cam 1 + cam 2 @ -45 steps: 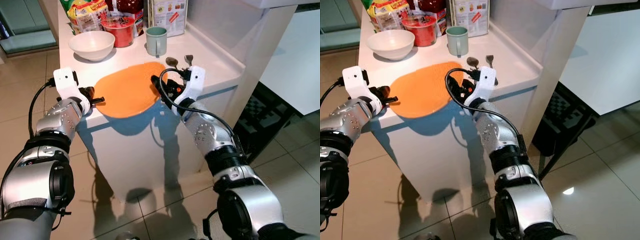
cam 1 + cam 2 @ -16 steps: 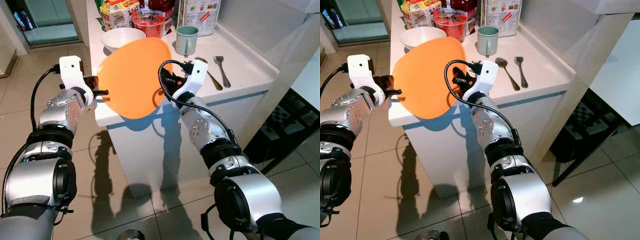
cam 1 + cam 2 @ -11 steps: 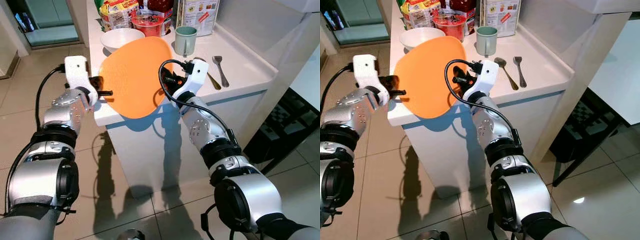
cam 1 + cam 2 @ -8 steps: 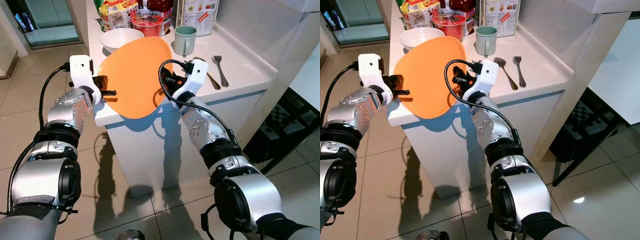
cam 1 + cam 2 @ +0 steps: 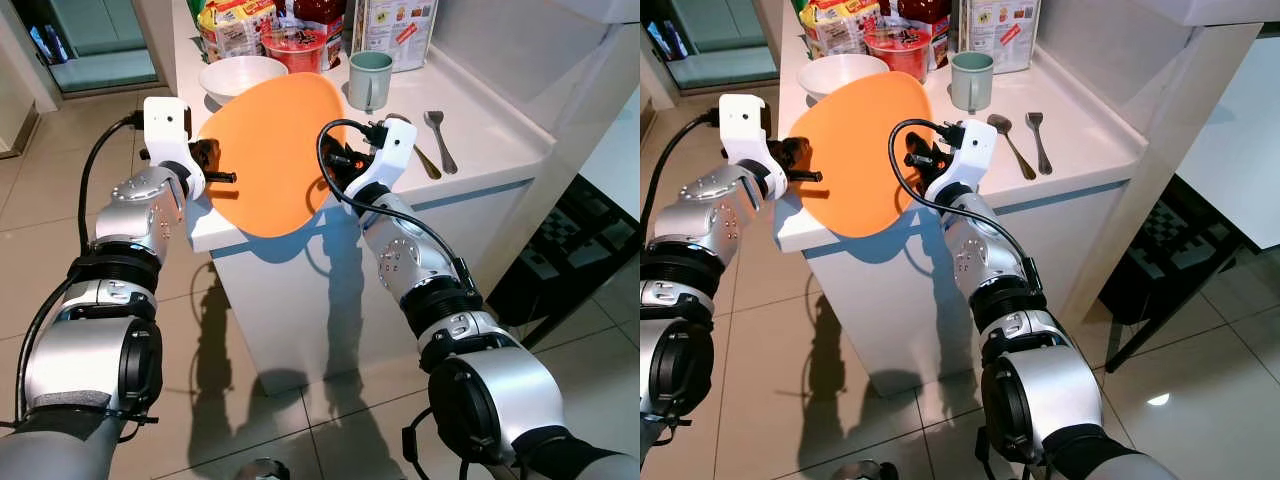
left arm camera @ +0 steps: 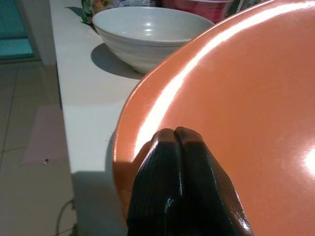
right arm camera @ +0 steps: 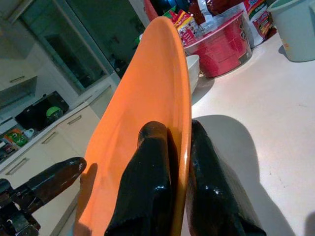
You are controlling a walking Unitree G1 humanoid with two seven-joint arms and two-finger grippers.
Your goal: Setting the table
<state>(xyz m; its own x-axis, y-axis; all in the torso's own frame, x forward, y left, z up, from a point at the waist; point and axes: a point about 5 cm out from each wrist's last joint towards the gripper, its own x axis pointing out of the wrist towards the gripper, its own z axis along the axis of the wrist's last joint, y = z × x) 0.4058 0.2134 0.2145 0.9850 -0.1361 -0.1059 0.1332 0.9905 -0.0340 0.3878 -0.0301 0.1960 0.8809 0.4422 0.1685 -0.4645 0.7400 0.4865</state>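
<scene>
From the head views, the orange plate point(image 5: 268, 150) is tilted above the counter point(image 5: 480, 140) front edge, near its left corner. The right gripper point(image 5: 333, 172) pinches its right rim. In the left wrist view, the left gripper point(image 6: 176, 137) is closed, tips touching the plate's rim, bowl point(image 6: 147, 29) behind. In the right wrist view, fingers point(image 7: 147, 162) clamp the rim.

Orange plate point(image 5: 268, 150) is no longer flat on the table point(image 5: 480, 140): it's now lifted and tilted steeply w/ its far edge raised, pinched at its right rim by the right tool point(image 7: 170, 162). Left tool point(image 5: 212, 168) has moved up at the plate's left rim, fingers closed together, tips touching the orange surface in the left wrist view.
</scene>
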